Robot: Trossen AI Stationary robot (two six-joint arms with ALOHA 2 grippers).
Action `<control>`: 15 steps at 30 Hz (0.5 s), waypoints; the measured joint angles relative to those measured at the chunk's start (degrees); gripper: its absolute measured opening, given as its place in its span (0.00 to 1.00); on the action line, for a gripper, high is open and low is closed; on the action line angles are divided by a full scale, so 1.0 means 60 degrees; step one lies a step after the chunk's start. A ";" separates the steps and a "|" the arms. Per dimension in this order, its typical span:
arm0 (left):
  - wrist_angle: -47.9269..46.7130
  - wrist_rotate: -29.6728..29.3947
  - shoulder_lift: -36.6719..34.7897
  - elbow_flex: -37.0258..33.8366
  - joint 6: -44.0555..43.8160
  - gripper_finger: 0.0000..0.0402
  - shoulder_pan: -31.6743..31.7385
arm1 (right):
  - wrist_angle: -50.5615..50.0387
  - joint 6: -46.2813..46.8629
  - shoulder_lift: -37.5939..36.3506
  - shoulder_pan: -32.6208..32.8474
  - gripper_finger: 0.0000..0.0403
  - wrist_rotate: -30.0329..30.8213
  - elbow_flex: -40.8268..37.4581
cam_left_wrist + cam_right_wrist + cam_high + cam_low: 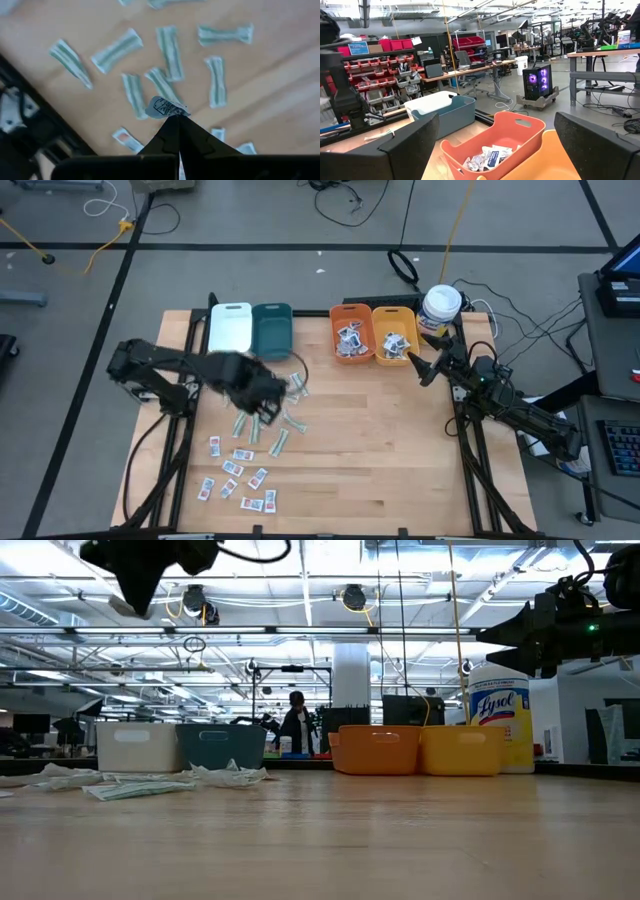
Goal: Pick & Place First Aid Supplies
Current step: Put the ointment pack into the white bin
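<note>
Orange and yellow bins (350, 332) (394, 334) hold white packets (349, 344); white bin (230, 326), teal bin (271, 328) adjacent. Left gripper (176, 118) pinches one packet (166, 106); right gripper (418, 367) spread, unloaded.

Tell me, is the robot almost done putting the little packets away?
Not nearly. Done: some white packets already sit in the orange bin and the yellow bin. In hand: the left claw is shut on one white packet with dark print, lifted above the table. Left: pale-green strips and small red-print packets are scattered on the wood. The white bin and teal bin look empty. The right claw waits open beside the yellow bin.
</note>
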 joint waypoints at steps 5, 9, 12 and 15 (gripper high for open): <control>-0.0108 0.0008 -0.0792 -0.0689 0.1310 0.00 0.1810 | 0.0000 0.0000 0.0000 -0.0004 0.97 0.0000 0.0000; -0.0306 0.0024 -0.1215 -0.1256 0.2372 0.00 0.3513 | -0.0001 0.0004 0.0000 -0.0004 0.97 0.0000 -0.0001; -0.0475 -0.0011 -0.1193 -0.1432 0.3272 0.00 0.4813 | -0.0003 0.0001 0.0002 -0.0003 0.97 0.0000 -0.0004; -0.0382 -0.0058 -0.1171 -0.1446 0.4245 0.00 0.6112 | -0.0004 0.0004 0.0000 0.0000 0.97 0.0004 0.0000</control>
